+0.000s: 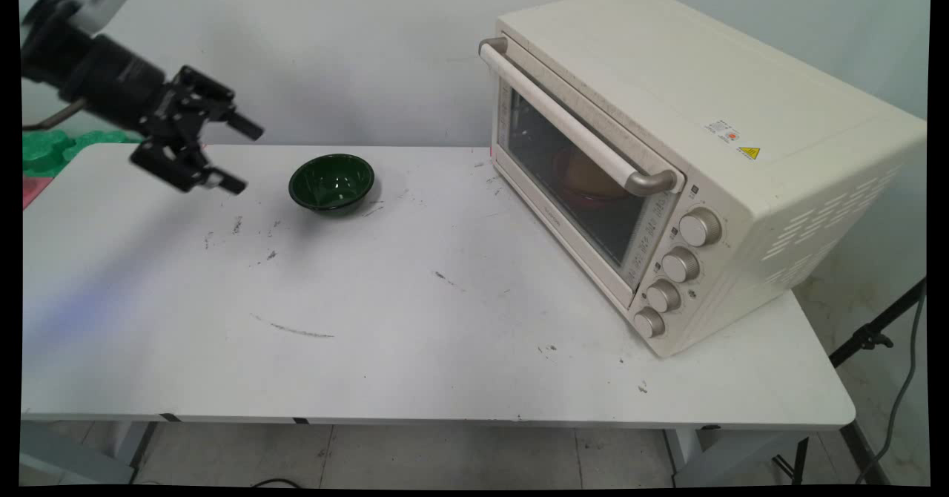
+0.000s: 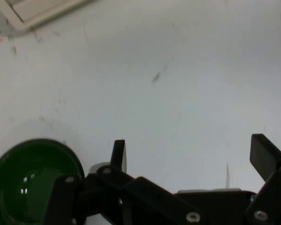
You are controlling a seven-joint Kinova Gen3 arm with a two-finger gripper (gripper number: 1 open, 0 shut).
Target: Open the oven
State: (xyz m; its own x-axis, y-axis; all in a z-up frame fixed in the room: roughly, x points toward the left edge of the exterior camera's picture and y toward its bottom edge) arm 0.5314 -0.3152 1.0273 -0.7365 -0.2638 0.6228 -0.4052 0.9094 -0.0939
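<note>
Main view places the gripper (image 1: 239, 154) above the table's (image 1: 415, 319) far left area, held off the surface, with its two fingers spread wide and nothing between them. The green bowl (image 1: 331, 181) is the nearest object: it sits upright on the table well below the fingertips and off to the side, toward the toaster oven (image 1: 689, 163), and no contact is visible.

Hand view shows the bowl (image 2: 33, 180) at the lower left, outside the span of the fingers (image 2: 119, 154), so the hand is not centred over it. The oven stands on the table's right side, door shut, with a reddish dish dimly visible behind the glass.

Judgement: the bowl is shallow, glossy and thin-rimmed. A grip on such a rim would likely need one finger inside and one outside; pressure on the outer wall alone could make it slide.
</note>
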